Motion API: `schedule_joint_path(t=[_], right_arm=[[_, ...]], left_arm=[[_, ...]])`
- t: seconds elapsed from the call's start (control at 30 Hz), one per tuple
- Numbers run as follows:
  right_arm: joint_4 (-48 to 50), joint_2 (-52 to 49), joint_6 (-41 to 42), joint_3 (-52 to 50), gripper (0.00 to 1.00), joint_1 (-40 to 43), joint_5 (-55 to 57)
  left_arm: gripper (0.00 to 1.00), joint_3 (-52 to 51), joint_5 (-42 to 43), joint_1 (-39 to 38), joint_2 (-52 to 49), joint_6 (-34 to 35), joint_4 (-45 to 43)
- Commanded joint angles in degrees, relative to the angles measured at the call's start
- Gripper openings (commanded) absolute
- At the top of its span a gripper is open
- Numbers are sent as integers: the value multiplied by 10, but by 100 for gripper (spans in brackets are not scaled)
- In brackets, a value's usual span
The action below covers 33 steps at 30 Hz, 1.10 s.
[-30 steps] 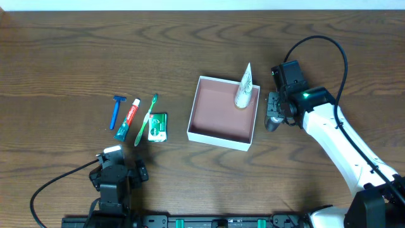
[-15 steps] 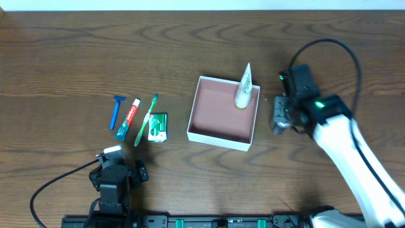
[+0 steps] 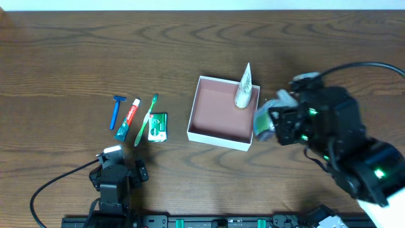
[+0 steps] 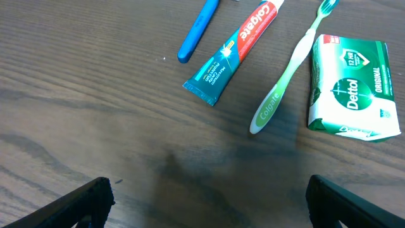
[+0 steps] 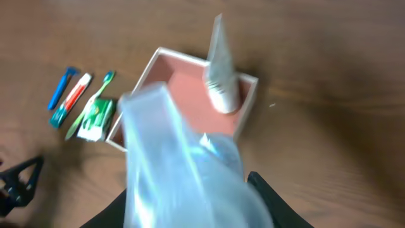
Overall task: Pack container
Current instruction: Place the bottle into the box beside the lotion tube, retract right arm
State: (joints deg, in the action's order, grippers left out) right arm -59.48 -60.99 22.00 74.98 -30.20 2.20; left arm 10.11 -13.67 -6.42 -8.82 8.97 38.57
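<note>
The container [image 3: 220, 137], a shallow white-walled box with a reddish-brown inside, sits mid-table and also shows in the right wrist view [image 5: 183, 57]. A white tube [image 3: 244, 87] leans in its far right corner. My right gripper [image 3: 269, 121] is raised by the box's right wall, shut on a pale translucent plastic item [image 5: 183, 158]. A blue razor [image 3: 116, 110], toothpaste [image 3: 128, 118], green toothbrush [image 3: 146, 119] and green soap packet [image 3: 157, 126] lie left of the box. My left gripper [image 4: 209, 202] is open and empty, just in front of them.
The left wrist view shows the razor [image 4: 199, 28], toothpaste [image 4: 234, 50], toothbrush [image 4: 291, 69] and Dettol packet [image 4: 351, 88] lying side by side on dark wood. A cable runs along the front left.
My right arm has risen toward the overhead camera and shifted left, carrying the pale item to the box's right wall. The left arm and the toiletries have not moved.
</note>
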Motion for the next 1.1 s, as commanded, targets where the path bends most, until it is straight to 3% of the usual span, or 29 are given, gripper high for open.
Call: schedule_joint_path(t=[0.0,0.13,0.27,0.47,0.8,1.07], right_arm=[[26,-48,42,2,23,-26,-7],[62,-127,55,2,22,-37,3],[75,-211,82,2,29,-37,66],[74,-298,95,2,28,-38,74],[75,-313,118,-34,67,-42,105],[76,-227,105,-34,80,-40,113]], left_arm=[[98,-7,-5,3,4,-2,0],[98,-7,-5,3,4,-2,0],[98,-7,-5,3,4,-2,0],[98,-7,-5,3,4,-2,0],[98,-7,-5,3,4,-2,0],[98,-7,-5,3,4,-2,0]])
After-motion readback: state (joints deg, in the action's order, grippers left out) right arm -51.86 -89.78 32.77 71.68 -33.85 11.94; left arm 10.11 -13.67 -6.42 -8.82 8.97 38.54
